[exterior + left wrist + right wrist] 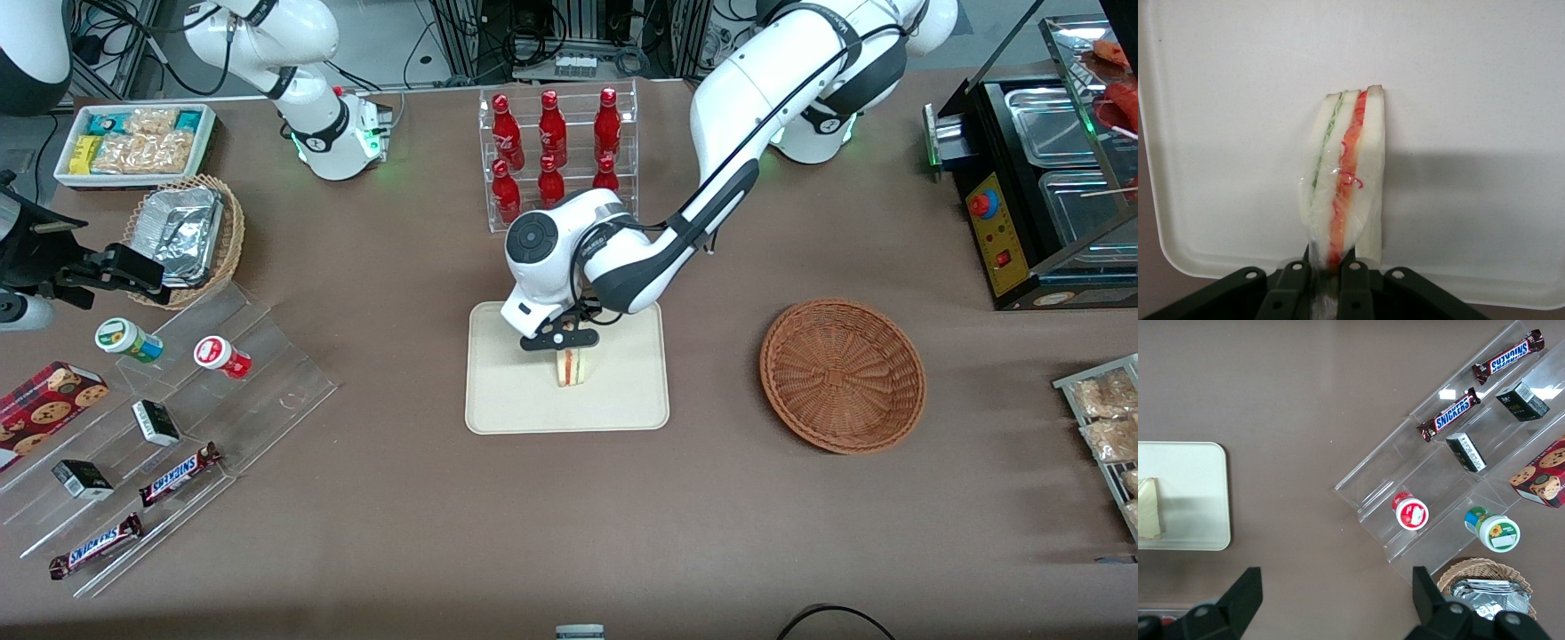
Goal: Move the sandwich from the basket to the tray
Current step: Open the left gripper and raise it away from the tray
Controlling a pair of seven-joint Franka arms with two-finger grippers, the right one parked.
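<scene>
The sandwich [573, 367], a white-bread wedge in clear wrap with red-orange and green filling, stands on edge on the cream tray [507, 396] near its middle. My left gripper [569, 341] is directly above it, shut on the wedge's upper corner. In the left wrist view both dark fingers [1355, 277] pinch the sandwich [1345, 173] and its wrap, with my gripper [1325, 270] over the tray [1471, 80]. The right wrist view also shows the sandwich [1148, 510] on the tray [1198, 487]. The reddish-brown basket [842, 373] sits beside the tray, toward the working arm's end, with nothing in it.
A clear rack of red bottles [556, 151] stands just past the tray, farther from the front camera. Toward the parked arm's end lie a stepped acrylic shelf of snacks [151, 427], a tan basket of foil containers [187, 236] and a white snack bin [133, 142]. A black machine [1040, 178] stands at the working arm's end.
</scene>
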